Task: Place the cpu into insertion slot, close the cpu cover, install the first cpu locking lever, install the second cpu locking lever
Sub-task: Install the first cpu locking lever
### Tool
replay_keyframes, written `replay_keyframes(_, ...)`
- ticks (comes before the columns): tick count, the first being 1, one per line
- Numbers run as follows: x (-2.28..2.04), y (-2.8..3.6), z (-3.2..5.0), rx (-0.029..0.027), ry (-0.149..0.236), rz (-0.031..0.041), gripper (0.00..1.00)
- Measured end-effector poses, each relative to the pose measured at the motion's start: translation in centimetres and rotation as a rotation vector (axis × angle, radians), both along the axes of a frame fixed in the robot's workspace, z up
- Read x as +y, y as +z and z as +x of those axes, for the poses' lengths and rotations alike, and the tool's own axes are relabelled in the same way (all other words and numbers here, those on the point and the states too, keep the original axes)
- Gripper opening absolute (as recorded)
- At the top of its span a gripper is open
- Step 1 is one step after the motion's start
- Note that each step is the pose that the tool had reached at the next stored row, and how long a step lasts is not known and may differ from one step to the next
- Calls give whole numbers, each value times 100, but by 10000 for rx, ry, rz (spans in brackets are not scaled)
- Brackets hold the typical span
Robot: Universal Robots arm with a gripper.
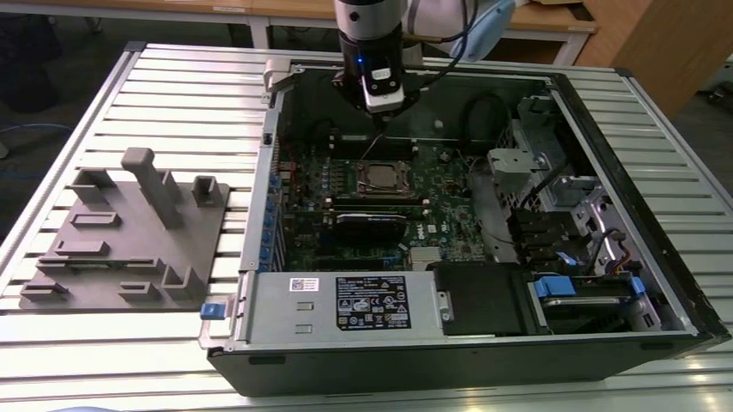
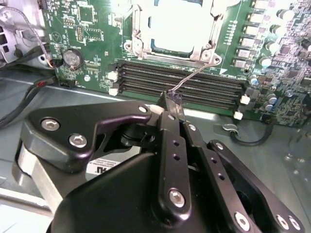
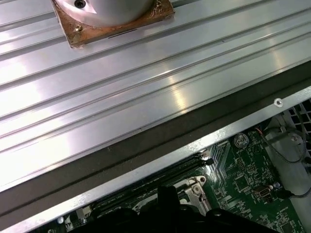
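just below the claw (image 2: 171, 98), its fingertips pinched together on the thin wire end of a locking lever (image 2: 194, 77), sits the insertion slot (image 1: 382, 177) with the cpu (image 2: 181, 24) seated in it and the cpu cover (image 2: 206, 46) folded down around the chip, inside the open computer case (image 1: 641, 283) on the worktop (image 1: 172, 86).

Colours: mostly green, black, silver.
Motherboard (image 1: 458, 202) green; cpu (image 2: 181, 23) plain silver-grey under a silvery cpu cover (image 2: 138, 29); pincer (image 2: 171, 103) matte black; memory slots (image 2: 182, 80) black; ribbed surface (image 1: 687, 146) silver; fixture block (image 1: 126, 232) grey; case tabs (image 1: 554, 286) blue.
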State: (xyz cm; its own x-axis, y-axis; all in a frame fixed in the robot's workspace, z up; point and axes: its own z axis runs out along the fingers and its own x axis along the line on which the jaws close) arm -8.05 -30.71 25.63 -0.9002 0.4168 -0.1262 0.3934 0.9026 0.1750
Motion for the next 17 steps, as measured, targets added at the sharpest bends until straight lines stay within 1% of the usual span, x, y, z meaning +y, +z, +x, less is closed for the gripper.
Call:
replay_keyframes(4, -1, -48, -1, -83, 0, -15, 10)
replay_keyframes(6, -1, -76, -1, -104, 0, -14, 10)
replay_keyframes(11, -1, -140, 17, -115, -1, -17, 10)
replay_keyframes(17, -1, -149, 25, -114, -1, -14, 10)
